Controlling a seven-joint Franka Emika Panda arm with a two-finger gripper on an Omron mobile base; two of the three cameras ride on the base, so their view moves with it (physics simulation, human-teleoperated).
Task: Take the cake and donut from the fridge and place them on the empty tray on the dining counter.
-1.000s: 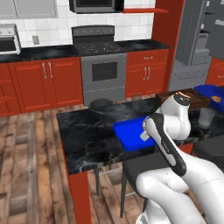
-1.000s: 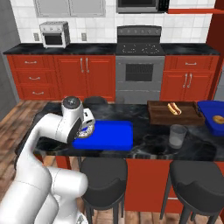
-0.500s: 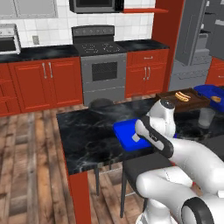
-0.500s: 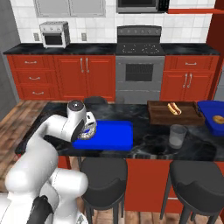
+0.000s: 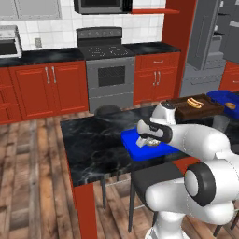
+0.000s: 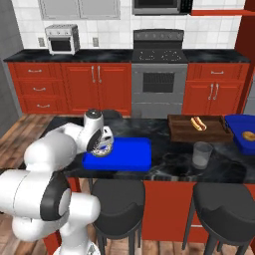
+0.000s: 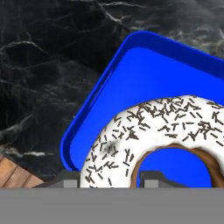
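Observation:
My gripper (image 5: 147, 140) is shut on the donut (image 5: 149, 142), a ring with white speckled icing, and holds it just over the left end of the blue tray (image 5: 128, 137). From the other side, the gripper (image 6: 102, 147) and donut (image 6: 103, 150) hang at the tray's (image 6: 127, 153) left part. In the hand view the donut (image 7: 153, 127) sits between my fingertips (image 7: 70, 181), with the tray (image 7: 144, 74) right beneath it on the dining counter (image 7: 43, 65). The grey fridge (image 5: 205, 42) stands at the far right. The cake is out of view.
A brown board with a hot dog (image 6: 199, 127) lies right of the tray. A glass (image 6: 200, 154) stands in front of it. A second blue tray (image 6: 241, 134) sits at the counter's right end. Dark stools (image 6: 119, 204) line the near side.
The hand with the donut has shifted slightly further over the tray's left end, and the arm's elbow has swung round. The grip has not changed.

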